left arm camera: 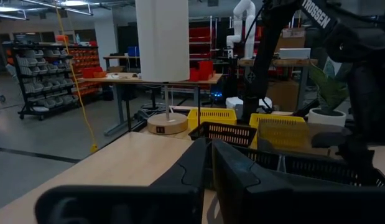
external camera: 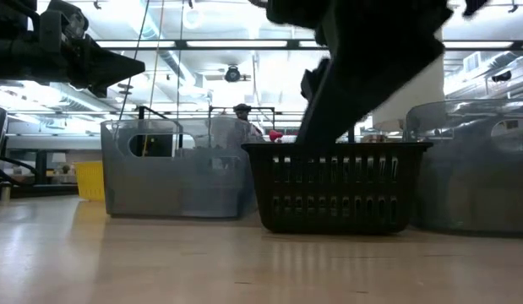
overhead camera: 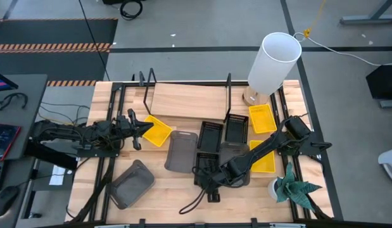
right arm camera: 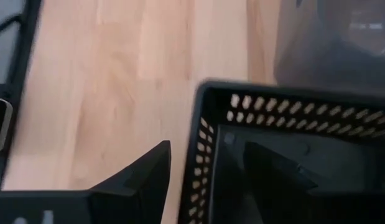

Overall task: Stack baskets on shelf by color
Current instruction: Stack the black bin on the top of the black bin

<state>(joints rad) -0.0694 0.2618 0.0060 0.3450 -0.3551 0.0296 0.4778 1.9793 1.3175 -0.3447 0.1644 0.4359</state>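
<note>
Two fingers of right gripper (right arm camera: 180, 180) straddling black basket (right arm camera: 292, 155) wall

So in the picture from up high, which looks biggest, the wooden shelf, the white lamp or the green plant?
1. The shelf, the widest.
2. The white lamp, though it stands tall and nearer the camera, which may flatter it.
3. The green plant, the smallest.
</note>
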